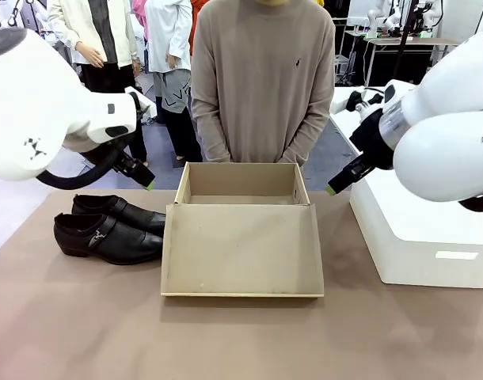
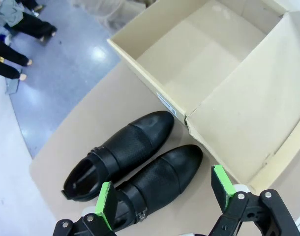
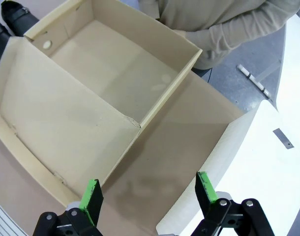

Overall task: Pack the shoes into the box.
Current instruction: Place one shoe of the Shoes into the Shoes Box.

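Black shoes (image 1: 107, 229) lie paired on the tabletop (image 1: 67, 317) just left of the open box (image 1: 241, 245); left tool (image 2: 164, 189) hangs released above them, right tool (image 3: 148, 186) released off the box's right side.

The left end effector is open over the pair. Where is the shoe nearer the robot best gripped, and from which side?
Probably from above, across the near shoe at its strapped instep: it stands upright on its sole, slim there. The far shoe lies close alongside, leaving little finger room.
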{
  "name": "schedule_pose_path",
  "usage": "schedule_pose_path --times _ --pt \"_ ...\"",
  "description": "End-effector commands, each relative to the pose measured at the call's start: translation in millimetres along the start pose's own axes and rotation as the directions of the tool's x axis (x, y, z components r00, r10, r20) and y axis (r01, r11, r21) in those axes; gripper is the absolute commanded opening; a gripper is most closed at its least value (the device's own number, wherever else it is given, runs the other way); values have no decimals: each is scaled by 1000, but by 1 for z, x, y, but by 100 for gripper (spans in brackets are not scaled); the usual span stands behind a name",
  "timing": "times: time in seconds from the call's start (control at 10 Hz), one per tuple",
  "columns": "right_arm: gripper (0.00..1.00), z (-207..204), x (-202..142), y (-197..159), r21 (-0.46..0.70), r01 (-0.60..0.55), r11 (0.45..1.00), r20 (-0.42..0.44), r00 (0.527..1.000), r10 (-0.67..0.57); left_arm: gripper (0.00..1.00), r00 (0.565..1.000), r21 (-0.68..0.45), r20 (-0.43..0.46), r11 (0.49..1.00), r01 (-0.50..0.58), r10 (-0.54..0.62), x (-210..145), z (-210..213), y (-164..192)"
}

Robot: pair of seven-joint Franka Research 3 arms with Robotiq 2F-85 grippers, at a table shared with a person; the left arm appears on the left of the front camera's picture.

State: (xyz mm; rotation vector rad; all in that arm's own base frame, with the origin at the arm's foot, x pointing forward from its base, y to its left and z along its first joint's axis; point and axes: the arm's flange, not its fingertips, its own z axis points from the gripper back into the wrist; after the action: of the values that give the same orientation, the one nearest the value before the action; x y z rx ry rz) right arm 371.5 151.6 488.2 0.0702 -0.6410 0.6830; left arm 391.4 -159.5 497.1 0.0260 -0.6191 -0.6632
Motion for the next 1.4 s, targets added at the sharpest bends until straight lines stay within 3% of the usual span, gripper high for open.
schedule_pose_path --times 0.0,0.3,0.6,0.9,1.3 --pt "100 17 -8 -13 107 -85 991 67 995 79 100 994 -75 34 991 110 -108 -7 14 12" --pt "100 48 -24 -31 207 -191 959 219 965 145 100 948 -201 192 935 292 -254 -11 41 31" --pt "100 65 -33 -41 274 -254 928 315 935 163 100 893 -325 357 859 395 -275 -10 61 44" --pt "100 66 -38 -45 321 -323 890 403 897 180 100 875 -348 423 849 397 -235 -5 73 47" --pt "100 71 -40 -47 359 -355 863 452 875 172 100 890 -372 415 858 355 -188 -4 69 55"
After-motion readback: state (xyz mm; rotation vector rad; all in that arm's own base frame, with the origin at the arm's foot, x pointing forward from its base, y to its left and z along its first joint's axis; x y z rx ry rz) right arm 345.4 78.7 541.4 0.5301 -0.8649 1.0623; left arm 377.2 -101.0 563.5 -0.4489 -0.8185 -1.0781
